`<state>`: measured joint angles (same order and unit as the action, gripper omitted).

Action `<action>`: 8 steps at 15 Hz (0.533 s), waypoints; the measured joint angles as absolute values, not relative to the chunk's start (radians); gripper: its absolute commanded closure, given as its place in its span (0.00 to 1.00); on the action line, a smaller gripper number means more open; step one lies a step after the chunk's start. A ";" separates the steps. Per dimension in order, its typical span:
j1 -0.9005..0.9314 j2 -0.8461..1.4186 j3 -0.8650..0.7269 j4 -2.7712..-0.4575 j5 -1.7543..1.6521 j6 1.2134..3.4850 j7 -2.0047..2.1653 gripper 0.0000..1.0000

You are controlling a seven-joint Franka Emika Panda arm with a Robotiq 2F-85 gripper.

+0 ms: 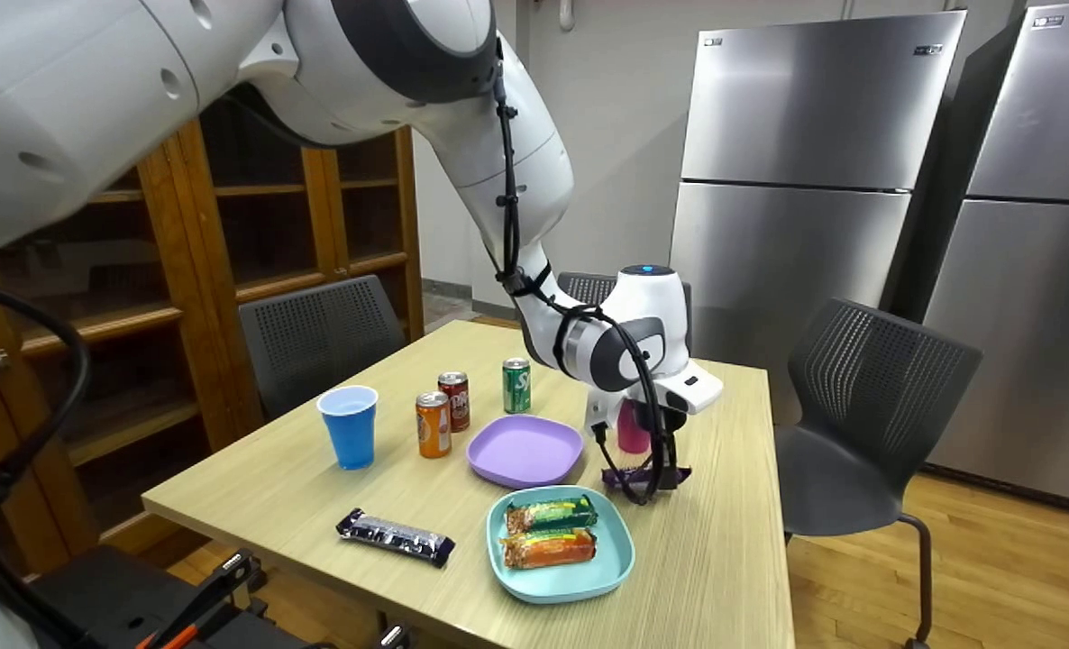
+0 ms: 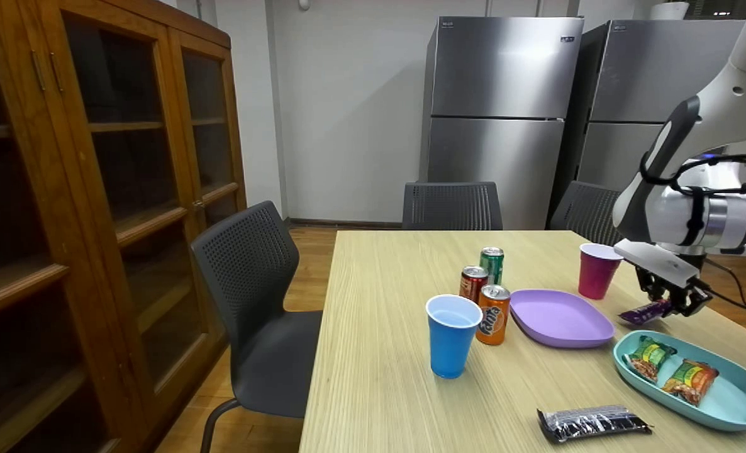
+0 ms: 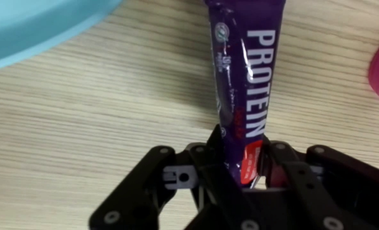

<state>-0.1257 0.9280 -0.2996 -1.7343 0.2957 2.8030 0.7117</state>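
Pale worktop [image 1: 706, 559] spreads below the hand [image 3: 243, 151], which I see gripping a purple protein bar [image 3: 245, 76] near one end; a pink cup [image 2: 598, 277] and a teal plate [image 2: 734, 396] sit close to the hand.

On the table [image 1: 706, 577] in an exterior view, the purple plate [image 1: 525, 451] is our clock's hub: blue cup [image 1: 349, 431] out at nine, orange can [image 1: 433, 425] closer in, dark red can [image 1: 456, 397] at ten, green can [image 1: 516, 388] straight up at twelve! Round we go, pink cup [image 1: 629, 435] peeking out just shy of three, teal plate [image 1: 554, 584] at five with a green packet [image 1: 551, 514] and an orange packet [image 1: 549, 548] side by side on it, silver-and-black snack bar [image 1: 397, 538] lying at eight. And further out, steel fridge [image 1: 796, 252] at two, dark chair [image 1: 868, 406] at three, wooden cabinet [image 1: 201, 252] at ten.
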 measured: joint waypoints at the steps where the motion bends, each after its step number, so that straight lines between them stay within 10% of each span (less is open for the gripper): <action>1: -0.130 0.903 -0.296 -1.764 0.296 2.807 0.703 0.95; 8: -0.146 0.706 -0.295 -2.004 0.296 2.849 0.676 0.96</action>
